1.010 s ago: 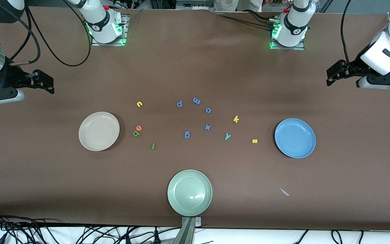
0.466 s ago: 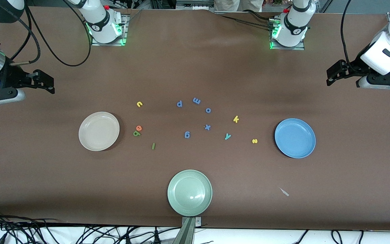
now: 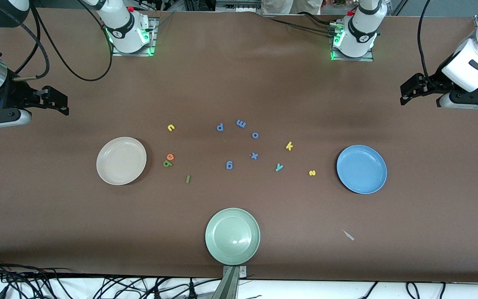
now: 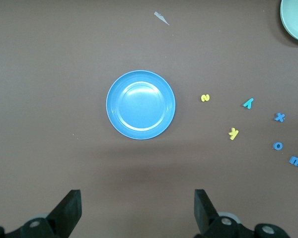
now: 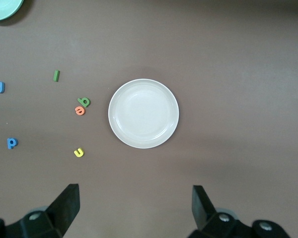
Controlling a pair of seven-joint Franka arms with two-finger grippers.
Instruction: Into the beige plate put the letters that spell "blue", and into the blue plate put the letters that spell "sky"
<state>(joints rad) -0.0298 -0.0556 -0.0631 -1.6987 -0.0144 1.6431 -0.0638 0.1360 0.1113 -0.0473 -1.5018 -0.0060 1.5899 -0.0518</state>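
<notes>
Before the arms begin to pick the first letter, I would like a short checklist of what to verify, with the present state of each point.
1. Beige plate holds nothing yet: ok.
2. Blue plate holds nothing yet: ok.
3. Green b, green l, yellow u and orange e lie on the table beside the beige plate: ok; b and e lie so close that a clean single pick is not ok.
4. Yellow s, yellow k and teal y lie apart from each other: ok.
5. Left gripper open, above the table near the blue plate: ok.
6. Right gripper open, near the beige plate: ok.
</notes>
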